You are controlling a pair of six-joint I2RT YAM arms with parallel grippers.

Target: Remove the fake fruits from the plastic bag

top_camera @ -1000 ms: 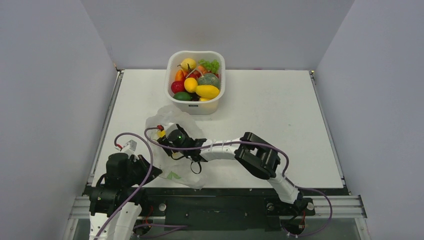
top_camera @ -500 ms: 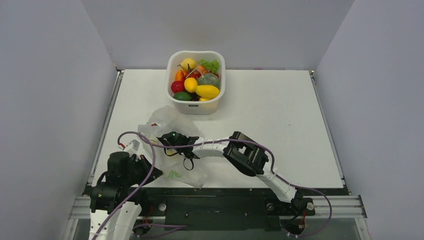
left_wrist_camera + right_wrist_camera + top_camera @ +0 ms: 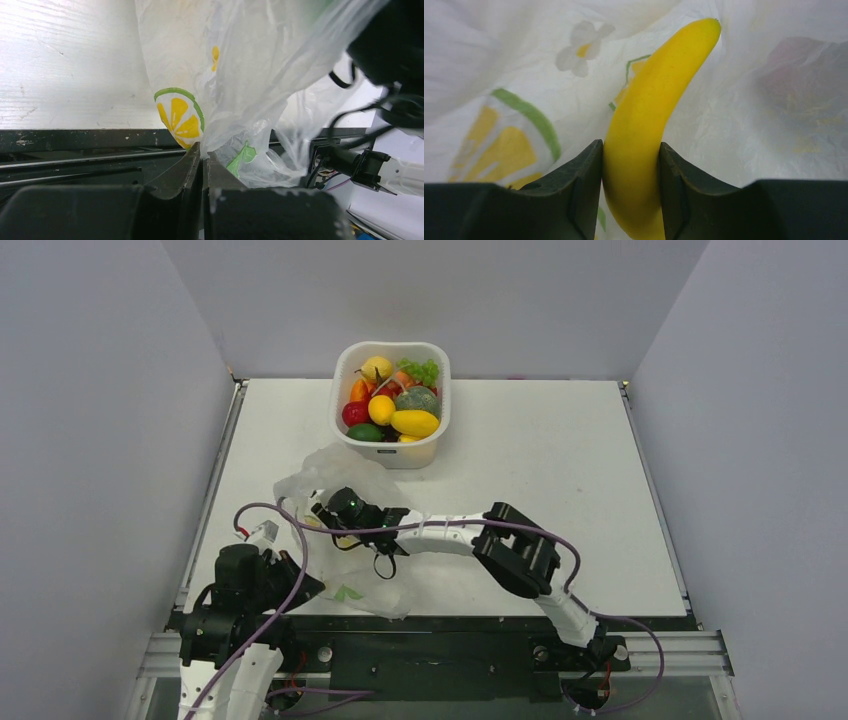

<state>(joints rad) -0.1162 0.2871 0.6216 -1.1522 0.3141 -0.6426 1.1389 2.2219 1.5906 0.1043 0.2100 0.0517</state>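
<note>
— The right arm's elbow has swung back out since half a second ago, and the wrist has edged toward the white tub (image 3: pixel 392 454).
— Meaning?
— Likely a withdrawal. The right gripper (image 3: pixel 630 150) clamps the banana (image 3: pixel 659 85), which is inside the plastic bag (image 3: pixel 250 70). The left gripper (image 3: pixel 202 154) pinches the bag's edge.
— Any writing?
— None. Only lemon-slice, flower and leaf prints.

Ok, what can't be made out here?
- Top view: the right arm and crinkled film hide any other fruit in the plastic bag; the right wrist view shows only the banana.
- Top view: the right tool sits hidden under its own wrist.
- Right wrist view: the banana's lower end is cut off by the bottom edge.
- Top view: upper fruits cover the white tub's lower layers.
</note>
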